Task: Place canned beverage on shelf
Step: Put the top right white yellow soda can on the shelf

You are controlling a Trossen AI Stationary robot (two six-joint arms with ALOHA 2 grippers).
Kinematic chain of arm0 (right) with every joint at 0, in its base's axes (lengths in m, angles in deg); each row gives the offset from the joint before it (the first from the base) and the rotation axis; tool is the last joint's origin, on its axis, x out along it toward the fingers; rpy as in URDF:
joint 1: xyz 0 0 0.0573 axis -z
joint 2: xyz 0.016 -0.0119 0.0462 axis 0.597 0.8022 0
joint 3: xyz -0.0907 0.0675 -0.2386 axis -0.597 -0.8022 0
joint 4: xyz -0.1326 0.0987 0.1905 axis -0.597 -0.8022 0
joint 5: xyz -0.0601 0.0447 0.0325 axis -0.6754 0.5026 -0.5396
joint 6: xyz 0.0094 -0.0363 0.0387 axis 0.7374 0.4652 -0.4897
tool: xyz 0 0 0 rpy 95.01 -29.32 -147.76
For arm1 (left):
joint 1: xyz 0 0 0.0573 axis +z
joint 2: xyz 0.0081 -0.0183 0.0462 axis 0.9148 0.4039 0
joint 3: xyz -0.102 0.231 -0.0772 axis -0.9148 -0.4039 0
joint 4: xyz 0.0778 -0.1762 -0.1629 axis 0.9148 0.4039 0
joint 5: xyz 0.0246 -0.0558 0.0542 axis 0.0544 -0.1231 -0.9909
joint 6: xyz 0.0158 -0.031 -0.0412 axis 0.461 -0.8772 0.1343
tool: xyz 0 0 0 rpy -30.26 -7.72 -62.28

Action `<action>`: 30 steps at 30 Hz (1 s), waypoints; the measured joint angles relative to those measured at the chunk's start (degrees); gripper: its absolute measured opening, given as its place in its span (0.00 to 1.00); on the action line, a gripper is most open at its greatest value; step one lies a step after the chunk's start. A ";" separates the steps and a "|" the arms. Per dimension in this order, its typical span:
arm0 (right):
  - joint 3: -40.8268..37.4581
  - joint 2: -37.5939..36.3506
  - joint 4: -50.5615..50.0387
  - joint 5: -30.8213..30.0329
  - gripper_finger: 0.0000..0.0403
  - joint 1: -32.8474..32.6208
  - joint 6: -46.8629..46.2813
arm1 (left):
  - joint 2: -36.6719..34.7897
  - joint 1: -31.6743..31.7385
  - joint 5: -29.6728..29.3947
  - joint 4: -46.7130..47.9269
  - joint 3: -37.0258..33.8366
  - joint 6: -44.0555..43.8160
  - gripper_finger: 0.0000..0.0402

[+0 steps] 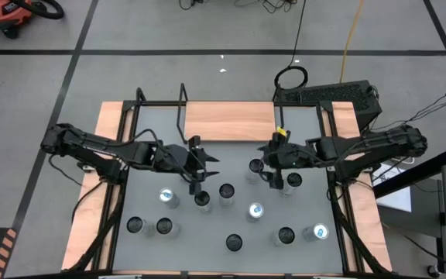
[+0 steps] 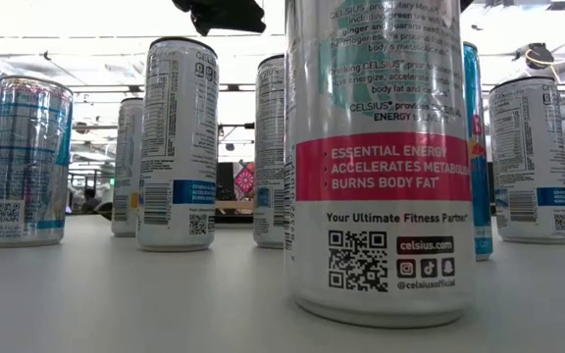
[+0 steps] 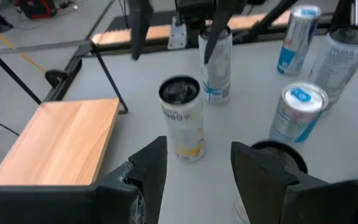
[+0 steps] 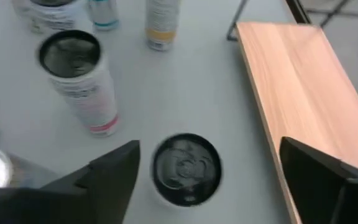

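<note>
Shelf [image 1: 230, 121] lies at the table's [image 1: 149, 248] far edge, long axis left to right, its board bare. Right gripper [image 4: 207, 171] hovers with fingers apart over an upright can [image 4: 186, 168] just beside the shelf's near edge. Left gripper [image 3: 194, 171], fingers apart, holds nothing. Upright cans crowd the table's middle; nearest can [image 2: 379, 157] reads "CELSIUS", "ESSENTIAL ENERGY".

The shelf [image 1: 230, 121] sits at the table's [image 1: 308, 256] far edge. About eleven cans [image 1: 234, 242] stand on the table in front of the shelf, none on it.
</note>
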 joint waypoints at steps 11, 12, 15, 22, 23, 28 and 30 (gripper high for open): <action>0.00 3.53 -0.86 7.02 0.93 4.45 -0.74 | 0.92 0.25 -0.82 -1.97 0.00 -0.26 0.45; 0.00 4.15 -0.91 7.01 0.93 4.61 -0.67 | 0.93 0.25 -0.84 -2.18 0.00 -0.28 0.45; 0.00 5.76 -1.12 7.15 0.92 4.89 -0.61 | 1.34 0.25 -0.84 -2.10 0.02 -0.33 0.45; -0.02 8.69 -0.94 9.85 0.92 5.24 -0.65 | 1.60 0.25 -0.84 -2.30 0.00 -0.35 0.45; -0.02 9.17 -1.09 9.87 0.92 5.24 -0.59 | 1.62 0.25 -0.84 -2.26 0.00 -0.35 0.45; -0.02 11.35 -1.03 9.85 0.92 5.24 0.42 | 2.04 0.25 -0.83 -2.62 0.00 -0.36 0.45; -0.02 11.85 -1.08 9.86 0.92 5.24 0.70 | 2.06 0.25 -0.84 -2.62 0.00 -0.37 0.45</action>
